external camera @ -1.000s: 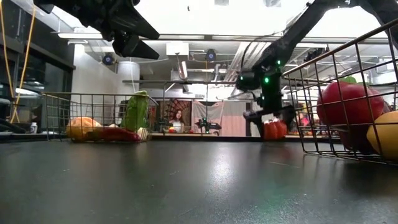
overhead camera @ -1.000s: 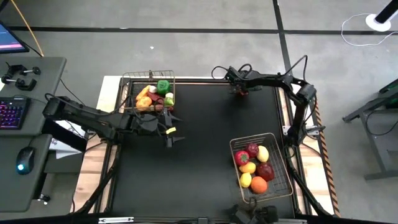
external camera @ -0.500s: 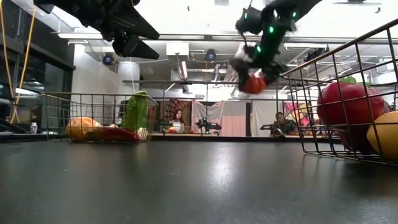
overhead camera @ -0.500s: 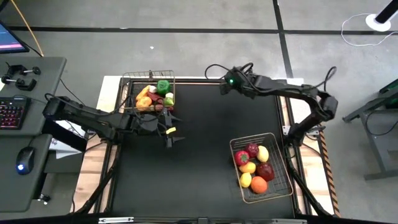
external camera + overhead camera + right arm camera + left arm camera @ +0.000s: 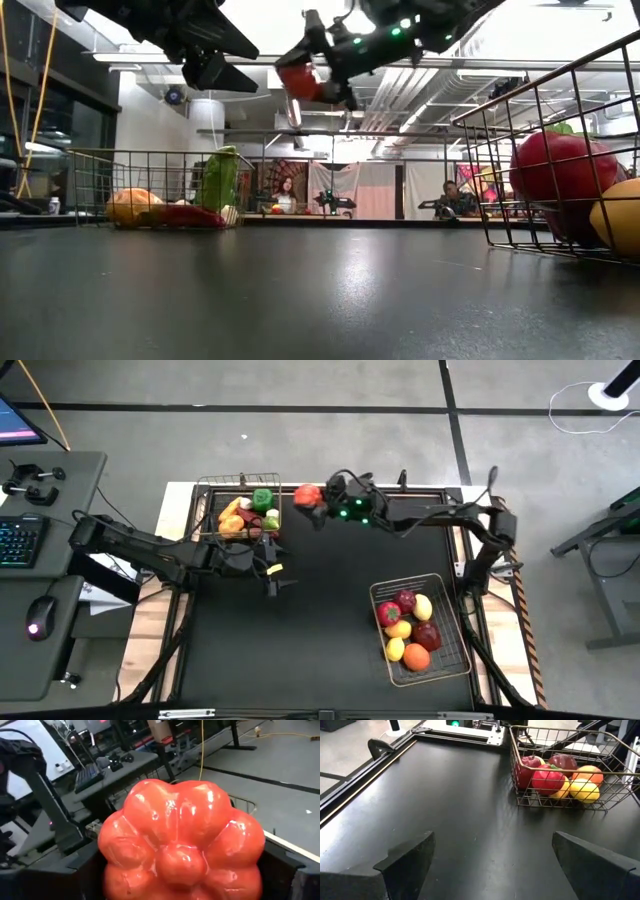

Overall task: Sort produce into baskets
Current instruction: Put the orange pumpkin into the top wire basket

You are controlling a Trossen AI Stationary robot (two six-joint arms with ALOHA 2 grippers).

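My right gripper (image 5: pixel 314 500) is shut on a glossy red lobed pepper (image 5: pixel 306 494), high above the table's far edge, just right of the far-left basket (image 5: pixel 240 482). That basket holds a green pepper, orange and yellow pieces. In the low view the red pepper (image 5: pixel 298 80) hangs well above the table. The near-right basket (image 5: pixel 458 622), coppery-rimmed in the left wrist view (image 5: pixel 560 770), holds apples, lemons and an orange. My left gripper (image 5: pixel 279 578) waits open above the table's left part, nothing between its fingers (image 5: pixel 405 865). My right gripper pinches the red pepper (image 5: pixel 180 840) between its two fingers, one dark finger (image 5: pixel 75 870) on each side of it. The fingers come nearly level from the table's right, pointing left. The pepper is lifted clear of the table.
Black mat (image 5: pixel 320 620) lies bare between the two baskets. A desk with keyboard and mouse (image 5: pixel 30 540) stands left of the table. People show in the room beyond the table's far edge (image 5: pixel 285 195).
My right gripper has lifted the red pepper off the table at the far edge, risen, and swung left toward the far-left basket. It has tipped from pointing down to nearly level. The pepper now hangs clear, high above the table.
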